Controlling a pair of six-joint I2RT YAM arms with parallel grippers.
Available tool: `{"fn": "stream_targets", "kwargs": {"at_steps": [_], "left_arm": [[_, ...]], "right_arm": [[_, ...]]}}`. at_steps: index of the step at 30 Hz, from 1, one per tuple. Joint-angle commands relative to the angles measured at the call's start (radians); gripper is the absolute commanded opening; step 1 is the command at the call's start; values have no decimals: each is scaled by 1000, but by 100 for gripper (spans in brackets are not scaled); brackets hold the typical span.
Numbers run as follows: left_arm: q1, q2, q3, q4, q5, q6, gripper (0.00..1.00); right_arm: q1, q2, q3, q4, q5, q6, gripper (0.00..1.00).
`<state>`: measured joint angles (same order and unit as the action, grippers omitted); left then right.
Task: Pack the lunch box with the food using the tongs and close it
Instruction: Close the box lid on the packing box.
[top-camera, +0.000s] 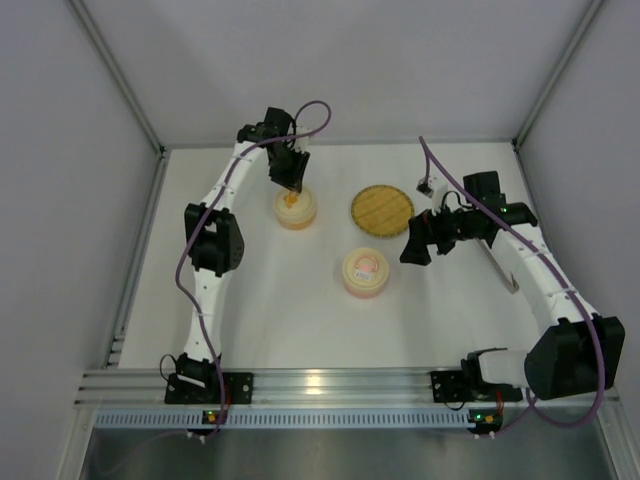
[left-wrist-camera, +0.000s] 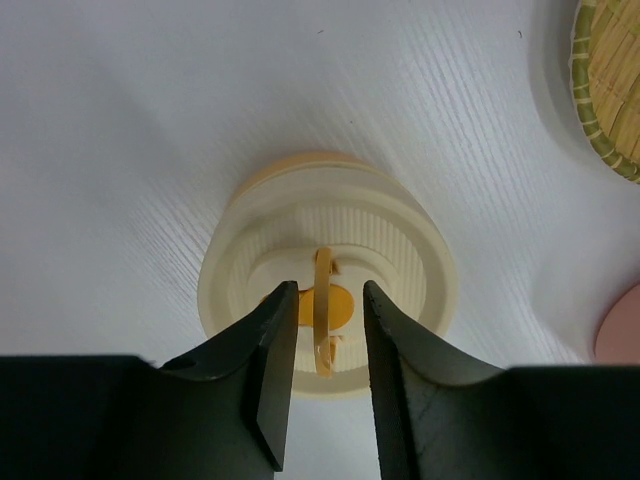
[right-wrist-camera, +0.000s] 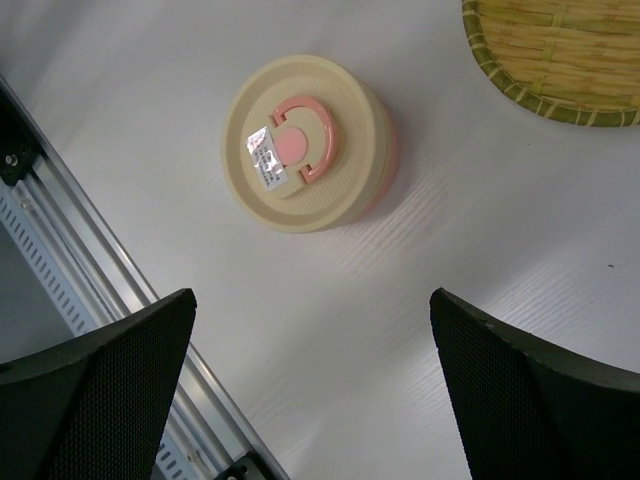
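Note:
A round cream lunch box (top-camera: 296, 212) stands at the back left, its lid on and the lid's orange handle (left-wrist-camera: 323, 300) upright. My left gripper (top-camera: 292, 188) hangs right over it. In the left wrist view its fingers (left-wrist-camera: 330, 288) stand open on either side of the handle, with a gap on both sides. My right gripper (top-camera: 418, 240) is wide open and empty (right-wrist-camera: 312, 295) above bare table. The slim grey tongs (top-camera: 500, 270) lie on the table by the right arm, partly covered by it. The food is out of view.
A second cream container (top-camera: 365, 272) with a pink handle and a label (right-wrist-camera: 300, 190) sits mid-table, just left of my right gripper. A woven plate (top-camera: 381, 208) lies behind it, between the two grippers. The metal rail (right-wrist-camera: 60, 230) runs along the near edge.

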<state>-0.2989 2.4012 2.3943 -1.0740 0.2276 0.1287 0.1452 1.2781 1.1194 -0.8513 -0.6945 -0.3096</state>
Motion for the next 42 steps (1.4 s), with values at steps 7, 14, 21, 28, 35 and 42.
{"fn": "stream_targets", "kwargs": {"at_steps": [7,14,21,28,35,42], "left_arm": [[6,-25,-13,32,27,-8,39],[4,-91,-162,54,9,3,36],[1,-140,-286,78,-8,49,16],[-26,-249,-475,82,-24,120,13],[-61,-393,-699,52,-13,172,11],[-124,-577,-957,52,0,206,8]], "right_arm": [[-18,-23,3,55,-28,6,99],[-18,-28,10,54,-33,7,99],[-18,-45,10,47,-31,6,99],[-18,-51,10,44,-33,3,99],[-18,-56,13,46,-40,6,99],[-18,-65,11,46,-48,13,100]]}}
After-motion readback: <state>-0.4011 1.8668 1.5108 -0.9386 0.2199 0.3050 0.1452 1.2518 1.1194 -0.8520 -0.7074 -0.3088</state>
